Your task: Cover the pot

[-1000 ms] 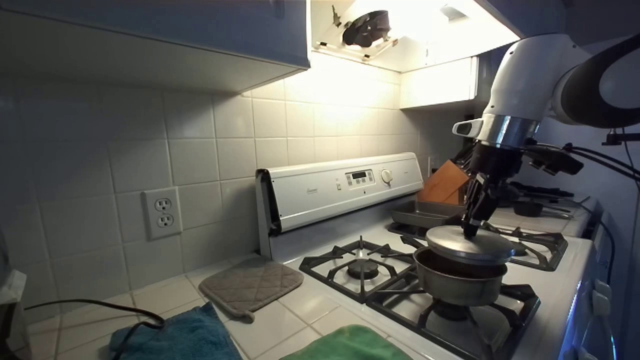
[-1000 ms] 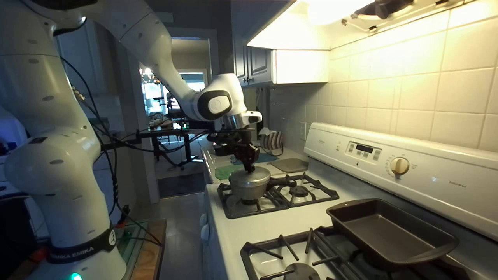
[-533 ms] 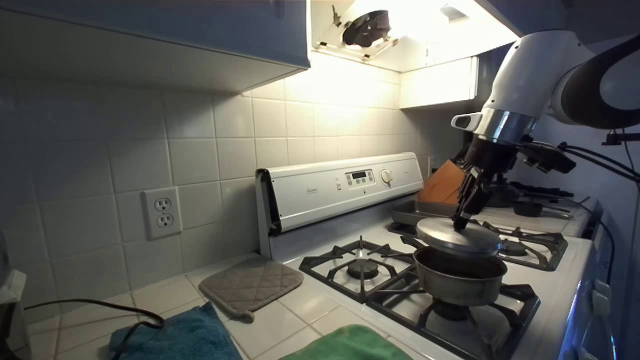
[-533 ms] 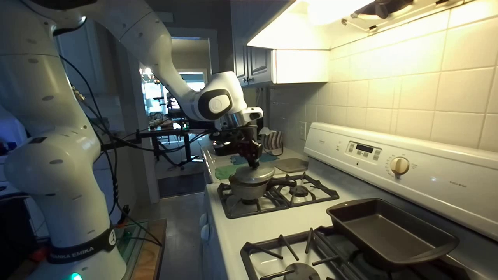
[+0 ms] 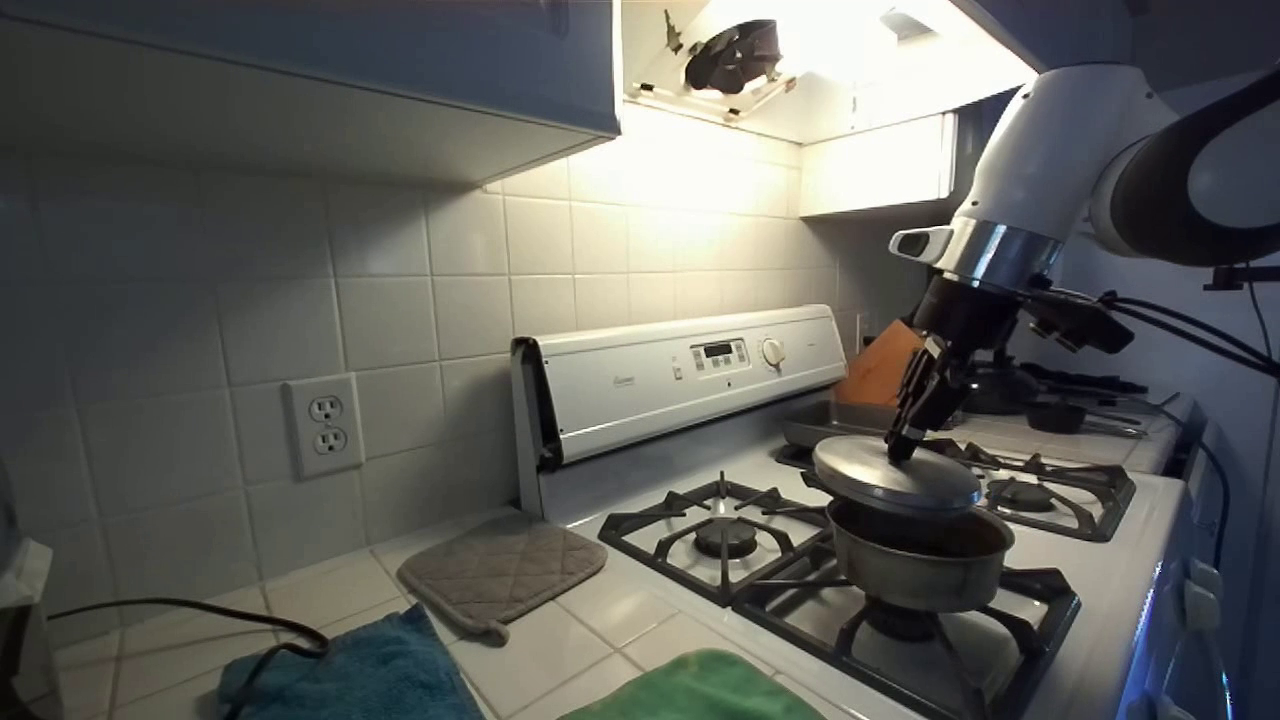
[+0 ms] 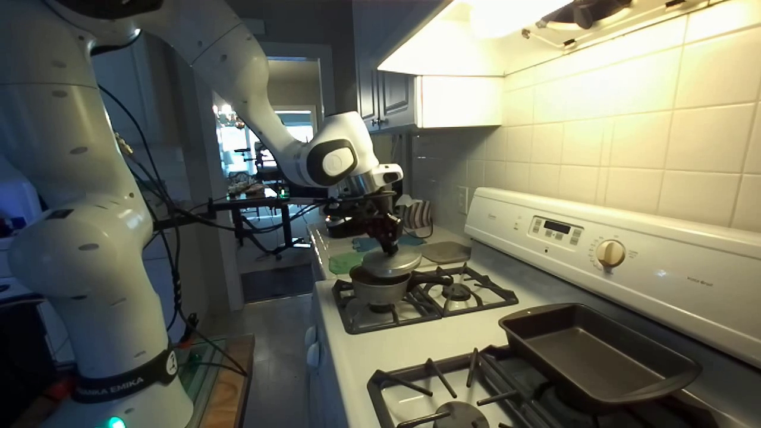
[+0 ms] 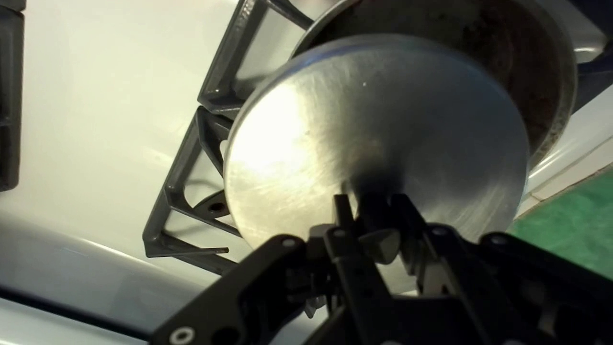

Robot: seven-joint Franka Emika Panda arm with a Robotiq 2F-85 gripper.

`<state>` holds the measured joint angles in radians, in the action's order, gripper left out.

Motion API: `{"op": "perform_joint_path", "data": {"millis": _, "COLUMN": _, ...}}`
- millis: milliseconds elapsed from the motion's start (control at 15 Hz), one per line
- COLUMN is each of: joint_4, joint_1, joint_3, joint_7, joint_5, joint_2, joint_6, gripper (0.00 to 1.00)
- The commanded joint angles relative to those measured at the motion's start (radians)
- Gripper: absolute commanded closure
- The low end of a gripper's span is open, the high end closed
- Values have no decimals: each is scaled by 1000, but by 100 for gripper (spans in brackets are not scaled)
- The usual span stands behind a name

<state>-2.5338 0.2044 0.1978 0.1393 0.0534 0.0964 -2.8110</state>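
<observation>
The pot (image 5: pixel 918 568) stands upright on a front burner grate, its dark handle (image 6: pixel 433 278) pointing toward the stove's back panel. Above it hangs a round silver-grey lid (image 5: pixel 875 480), tilted and off-centre, with a gap below it in an exterior view. My gripper (image 6: pixel 389 248) holds the lid from above, shut on its dark knob (image 7: pixel 380 247). Part of the pot's stained inside shows beyond the lid in the wrist view, near the pot's rim (image 7: pixel 570 81). The rest of the opening is hidden by the lid.
An empty dark baking pan (image 6: pixel 600 351) sits on a back burner. Black grates (image 5: pixel 720 535) surround the other burners. On the tiled counter lie a grey pot holder (image 5: pixel 505 570), a blue cloth (image 5: pixel 360 670) and a green cloth (image 5: pixel 700 690). A knife block (image 5: pixel 882 365) stands behind.
The lid and gripper have moved off the pot's centre toward the stove's back panel, and the lid has risen and tilted, uncovering more of the pot's opening. The pot has not moved.
</observation>
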Motion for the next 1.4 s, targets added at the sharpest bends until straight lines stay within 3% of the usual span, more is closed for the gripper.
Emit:
{"op": "perform_joint_path", "data": {"millis": 0, "joint_4": 61, "joint_1": 19, "joint_3": 2, "joint_7": 45, "joint_5": -18, "joint_2": -67, "joint_6": -22, "gripper": 94}}
{"op": "perform_joint_path", "data": {"millis": 1333, "joint_4": 131, "joint_1": 38, "joint_3": 47, "joint_7": 48, "joint_5": -47, "joint_2": -124, "joint_6": 34, "gripper": 94}}
